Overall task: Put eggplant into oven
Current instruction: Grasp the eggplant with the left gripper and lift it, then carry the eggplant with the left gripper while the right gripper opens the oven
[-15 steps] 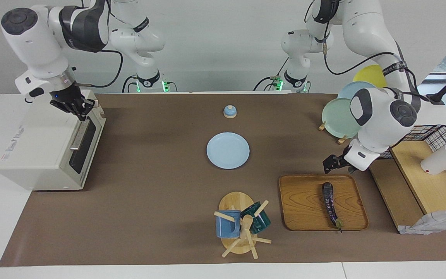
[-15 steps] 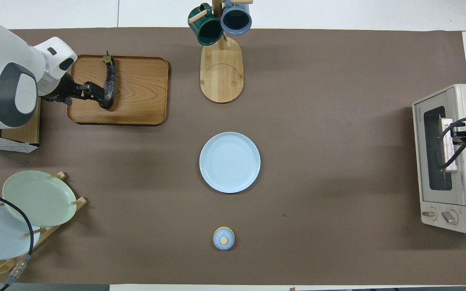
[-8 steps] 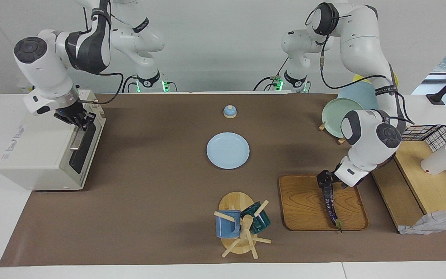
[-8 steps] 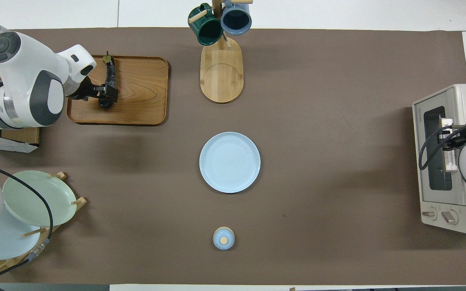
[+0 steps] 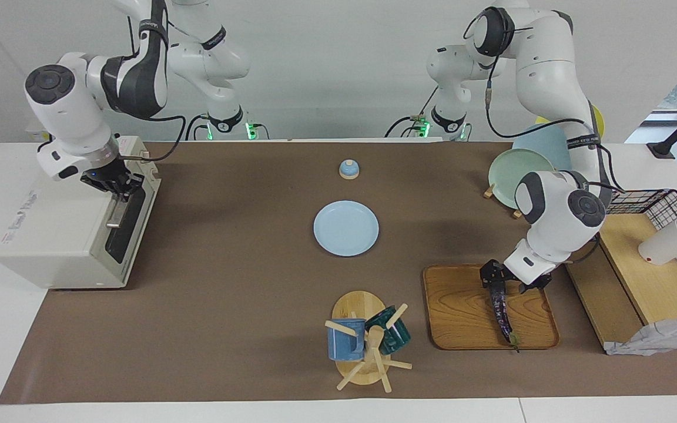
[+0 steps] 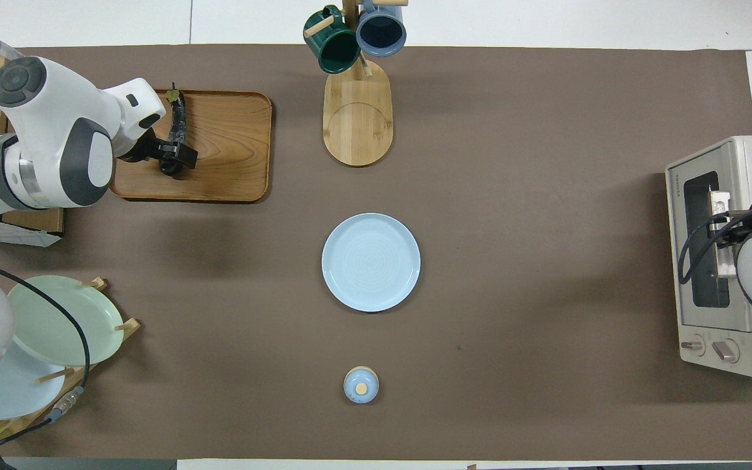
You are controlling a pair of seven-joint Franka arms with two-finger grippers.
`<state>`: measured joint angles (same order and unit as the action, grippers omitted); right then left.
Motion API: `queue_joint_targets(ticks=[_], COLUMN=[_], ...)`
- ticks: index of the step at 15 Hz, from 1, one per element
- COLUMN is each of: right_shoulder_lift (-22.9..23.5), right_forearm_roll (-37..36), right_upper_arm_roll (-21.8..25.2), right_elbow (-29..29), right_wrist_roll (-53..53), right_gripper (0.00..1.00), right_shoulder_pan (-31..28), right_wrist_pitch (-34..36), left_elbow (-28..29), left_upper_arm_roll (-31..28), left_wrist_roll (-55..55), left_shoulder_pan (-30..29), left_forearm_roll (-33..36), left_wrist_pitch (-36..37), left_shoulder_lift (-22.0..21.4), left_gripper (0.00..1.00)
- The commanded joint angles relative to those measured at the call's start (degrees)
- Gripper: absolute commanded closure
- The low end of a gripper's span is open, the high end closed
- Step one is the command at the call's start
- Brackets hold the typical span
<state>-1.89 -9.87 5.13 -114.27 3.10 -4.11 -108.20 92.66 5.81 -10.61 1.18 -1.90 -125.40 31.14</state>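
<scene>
Eggplant point(image 5: 501, 308) on tray point(image 5: 462, 311); left end effector point(image 5: 496, 281) spread astride it.

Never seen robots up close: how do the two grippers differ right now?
The left gripper is open at the eggplant's blunt end on the tray; the right gripper is shut at the oven's door handle. Left sits low by the tray, right up at the oven's top edge. Both are black, two-fingered, on white arms.

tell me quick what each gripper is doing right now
Left gripper: open, down at the thick end of the eggplant on the wooden tray, not yet closed on it.
Right gripper: shut, at the oven door handle.
</scene>
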Motion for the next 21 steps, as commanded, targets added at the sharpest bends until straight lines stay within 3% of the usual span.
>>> queue_joint_targets(ticks=[1,2,4,5,9,14,16,19,21], right_shoulder_lift=[-0.8,-0.7,-0.5,-0.4,2.1,4.0,4.5,6.9,8.2], right_forearm_roll=[0.5,0.6,2.1,3.2,4.9,7.6,7.7,7.8,8.1], right_upper_arm_roll=[-0.4,-0.4,-0.4,-0.5,-0.6,-0.6,-0.6,-0.6,-0.6], right_elbow=[-3.6,-4.3,-6.4,-7.3,-8.0,-11.5,-11.8,-11.9,-11.9], right_wrist_roll=[1.1,0.9,0.9,0.9,-1.1,-5.1,-7.1,-7.2,-7.3], right_gripper=[1.0,1.0,1.0,1.0,1.0,1.0,1.0,1.0,1.0], right_shoulder_pan=[-0.4,-0.1,0.2,0.2,1.9,5.7,6.4,6.4,6.4], right_wrist_pitch=[-3.5,-4.1,-7.2,-8.7,-11.6,-19.5,-20.1,-22.7,-24.0], left_elbow=[0.5,0.4,0.4,0.3,-3.4,-1.9,0.4,2.5,6.7], left_upper_arm_roll=[-0.2,-0.2,-0.2,-0.2,0.1,0.3,0.5,0.6,0.4], left_wrist_roll=[-0.6,-0.6,-1.4,-1.5,-2.3,2.3,7.6,15.4,19.5], left_shoulder_pan=[0.4,0.4,0.5,0.5,-0.1,0.6,4.0,11.5,18.1], left_forearm_roll=[0.5,0.6,2.0,2.4,1.7,-6.0,-9.3,-11.2,-12.7], left_wrist_pitch=[-1.5,-1.3,-0.5,-0.3,6.9,20.5,25.3,25.5,21.9], left_shoulder_lift=[0.1,0.1,0.1,0.1,-1.0,-12.7,-16.6,-18.8,-20.8], left_gripper=[0.05,0.19,0.79,1.0,1.0,1.0,1.0,1.0,1.0])
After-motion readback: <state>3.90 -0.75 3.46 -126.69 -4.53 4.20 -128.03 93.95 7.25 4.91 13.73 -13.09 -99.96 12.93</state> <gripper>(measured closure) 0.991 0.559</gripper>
